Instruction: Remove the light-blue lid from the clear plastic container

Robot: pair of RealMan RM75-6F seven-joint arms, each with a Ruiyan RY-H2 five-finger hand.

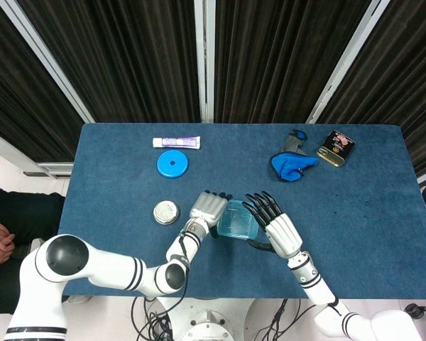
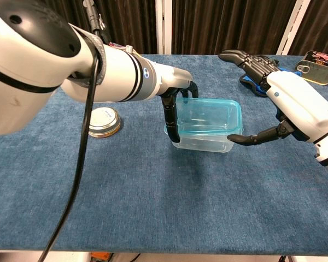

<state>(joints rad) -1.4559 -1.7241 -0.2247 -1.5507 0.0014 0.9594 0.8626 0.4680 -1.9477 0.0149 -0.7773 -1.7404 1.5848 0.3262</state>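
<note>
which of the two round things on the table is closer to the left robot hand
The small round silver metal tin, lying just left of the left robot hand. The flat round blue disc sits further back, beside the white and purple tube.
</note>
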